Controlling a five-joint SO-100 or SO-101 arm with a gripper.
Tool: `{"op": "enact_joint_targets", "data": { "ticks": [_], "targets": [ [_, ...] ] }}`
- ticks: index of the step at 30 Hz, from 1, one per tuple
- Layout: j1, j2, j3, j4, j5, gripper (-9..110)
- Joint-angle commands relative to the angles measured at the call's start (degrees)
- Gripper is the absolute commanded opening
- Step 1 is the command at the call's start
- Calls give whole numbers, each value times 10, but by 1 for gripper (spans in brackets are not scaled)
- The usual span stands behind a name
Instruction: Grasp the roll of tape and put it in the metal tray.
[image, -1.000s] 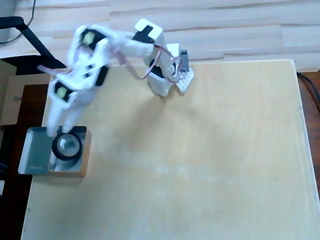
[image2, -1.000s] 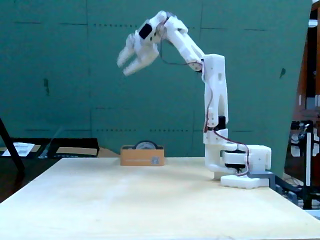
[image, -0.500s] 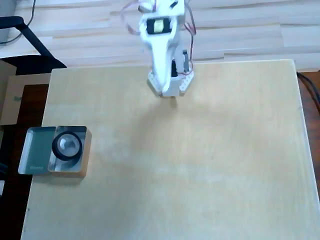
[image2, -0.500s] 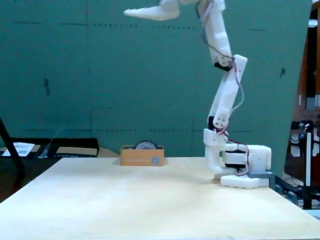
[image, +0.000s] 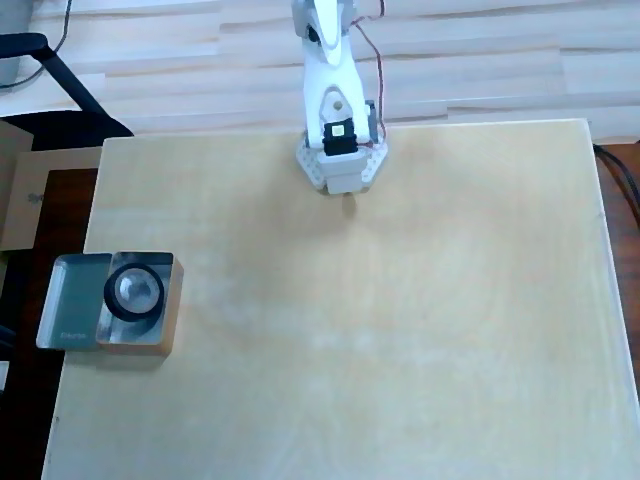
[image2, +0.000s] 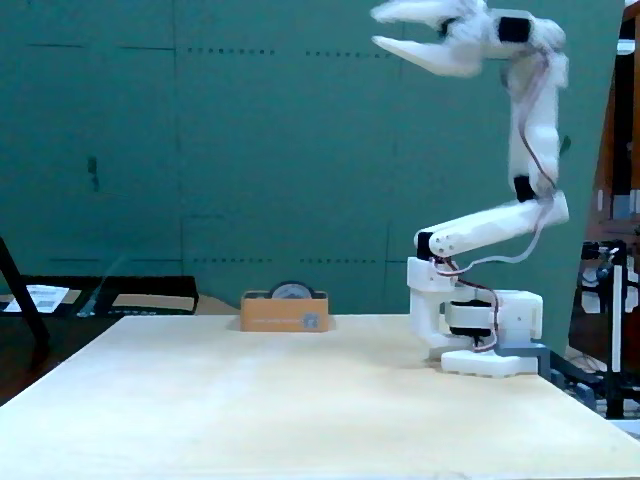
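The metal tray (image: 70, 305) stands at the table's left edge in the overhead view. The roll of tape (image: 109, 296), a black ring, lies in its right compartment; the left compartment is bare. In the fixed view the tray (image2: 285, 316) sits at the far table edge and the top of the tape (image2: 292, 284) pokes above its rim. My gripper (image2: 390, 30) is raised high above the table, far from the tray, with its jaws open and empty, and it is a little blurred. In the overhead view only the folded arm (image: 338, 140) shows clearly.
The arm's base (image2: 490, 350) is fixed at the table's far edge in the overhead view. The pale wooden tabletop (image: 380, 330) carries nothing else. Dark furniture and cardboard (image: 20, 200) lie off the left edge.
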Motion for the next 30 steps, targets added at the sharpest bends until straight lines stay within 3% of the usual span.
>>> {"op": "enact_joint_targets", "data": {
  "ticks": [1, 6, 24, 30],
  "targets": [
    [-2, 143, 112, 163, -3, -1],
    [-1, 291, 290, 121, 0, 0],
    [57, 280, 785, -218, 47, 0],
    [56, 280, 919, -269, 46, 0]
  ]
}}
